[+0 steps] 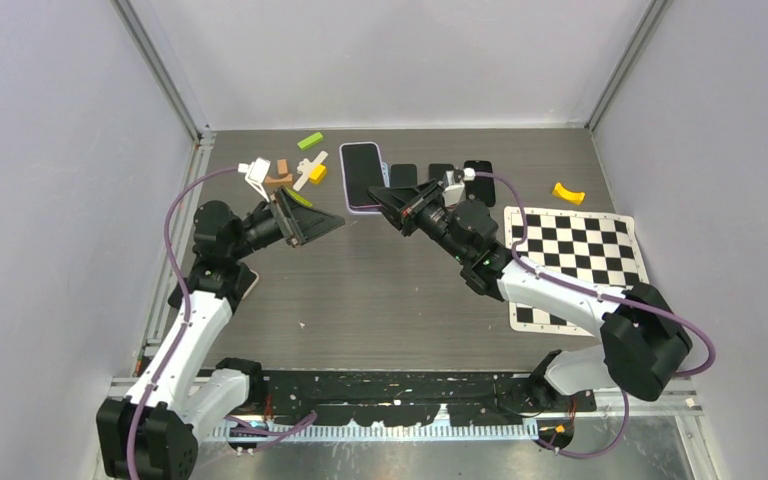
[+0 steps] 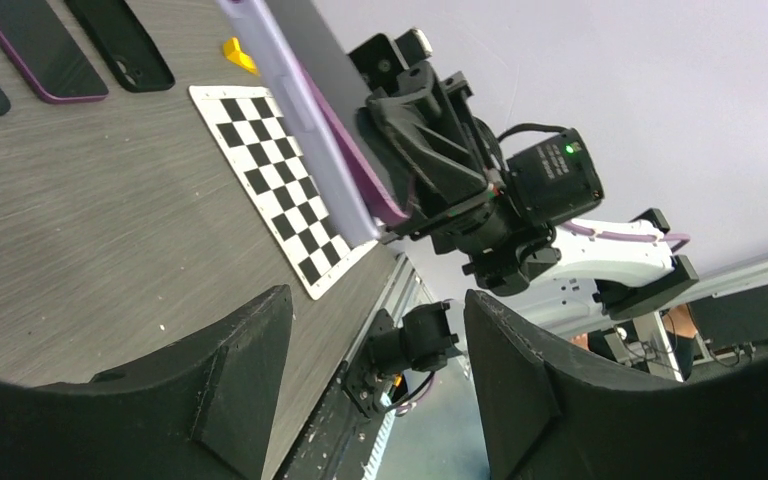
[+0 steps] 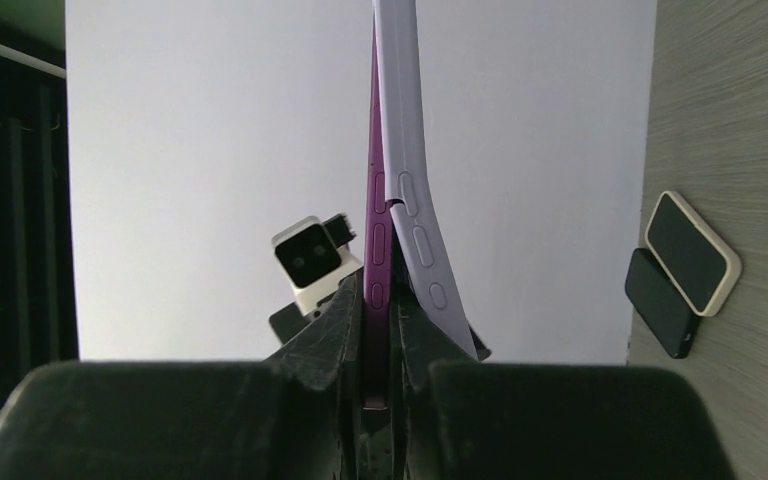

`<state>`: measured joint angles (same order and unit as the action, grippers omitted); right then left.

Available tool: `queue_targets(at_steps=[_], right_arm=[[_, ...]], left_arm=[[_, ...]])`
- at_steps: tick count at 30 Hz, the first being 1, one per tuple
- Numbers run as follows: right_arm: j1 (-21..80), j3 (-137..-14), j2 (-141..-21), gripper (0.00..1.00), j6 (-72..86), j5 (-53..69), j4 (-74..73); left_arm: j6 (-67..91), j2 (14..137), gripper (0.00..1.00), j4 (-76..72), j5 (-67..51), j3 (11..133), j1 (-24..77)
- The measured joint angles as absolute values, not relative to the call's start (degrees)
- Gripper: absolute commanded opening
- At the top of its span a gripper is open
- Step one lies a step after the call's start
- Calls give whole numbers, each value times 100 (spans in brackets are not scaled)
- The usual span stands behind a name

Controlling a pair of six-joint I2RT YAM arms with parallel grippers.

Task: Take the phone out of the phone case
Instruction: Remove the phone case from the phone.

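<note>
Clamping phone [image 3: 376, 230], right fingers [image 3: 335, 330], case [image 3: 412, 150] half peeled (lilac), left fingers [image 2: 230, 370] apart

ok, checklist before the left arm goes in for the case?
1. Right gripper clamped on the purple phone: ok.
2. Grip on the phone alone, lavender case outside the fingers: ok, as far as the right wrist view shows.
3. Case split from the phone at the gripped end: ok, a gap shows there.
4. Far end of the case free: cannot tell, out of frame.
5. Left gripper open: ok.
6. Left gripper lined up on the case: not ok, the case sits high in the left wrist view, above the gap between the fingers.
7. Phone held off the table: ok.
</note>
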<state>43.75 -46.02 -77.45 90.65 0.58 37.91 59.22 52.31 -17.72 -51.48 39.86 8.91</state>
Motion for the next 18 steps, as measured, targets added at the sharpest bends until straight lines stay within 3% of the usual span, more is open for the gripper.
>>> queue_targets(at_steps=[10, 18], right_arm=[[4370, -4866, -7920, 1, 9430, 370, 4032], [4370, -4866, -8016, 1, 9557, 460, 4134]], left_arm=[[5979, 5640, 73, -2095, -4991, 4016, 899], [5981, 5754, 70, -2222, -4950, 4134, 899]])
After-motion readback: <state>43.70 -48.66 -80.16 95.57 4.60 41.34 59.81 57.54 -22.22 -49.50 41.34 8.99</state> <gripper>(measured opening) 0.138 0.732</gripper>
